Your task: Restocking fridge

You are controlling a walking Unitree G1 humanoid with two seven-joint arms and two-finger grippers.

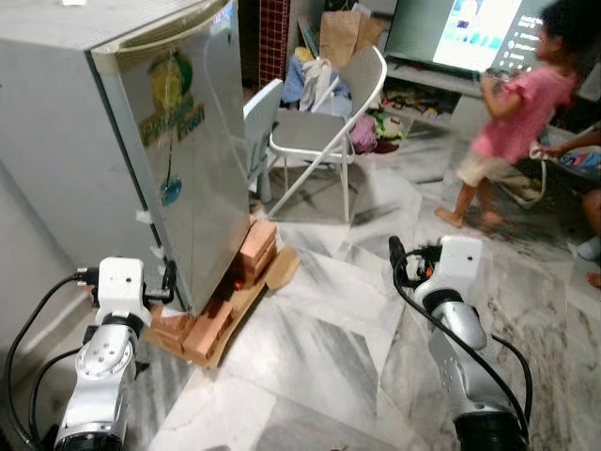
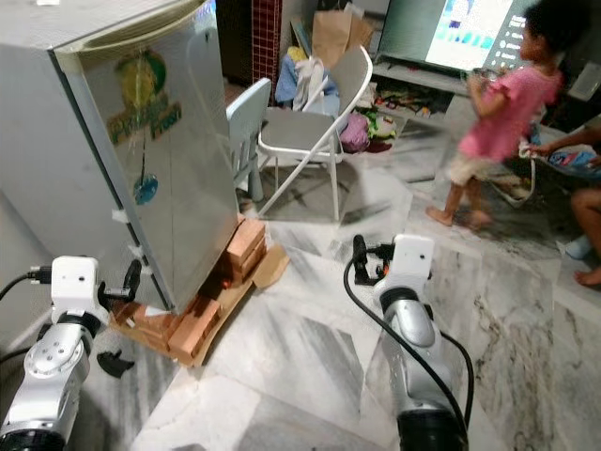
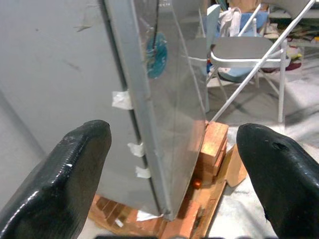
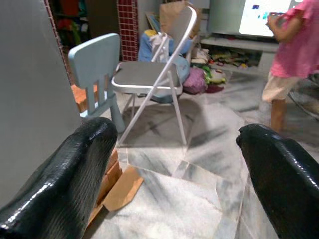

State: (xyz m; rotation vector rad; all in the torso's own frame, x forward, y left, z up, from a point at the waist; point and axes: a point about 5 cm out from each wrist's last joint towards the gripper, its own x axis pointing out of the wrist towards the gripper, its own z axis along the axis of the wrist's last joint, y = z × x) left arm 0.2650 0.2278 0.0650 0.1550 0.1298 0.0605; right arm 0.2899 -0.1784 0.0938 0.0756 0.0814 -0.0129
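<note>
The left gripper [image 3: 172,164] is spread wide, facing the closed fridge [image 1: 178,141] door's edge, probably to pull it; the right gripper [image 4: 174,164] is open, empty.

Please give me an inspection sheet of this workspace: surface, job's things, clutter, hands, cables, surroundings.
Surface: marble floor.
Job's things: fridge, door shut, standing on bricks and cardboard; no groceries seen.
Clutter: paper bag and clothes behind the folding chair.
Hands: left hand open, facing the fridge's lower corner; right hand open, empty, over the floor.
Cables: black cable along the right arm.
Surroundings: blue child's chair, screen, a child walking nearby.
</note>
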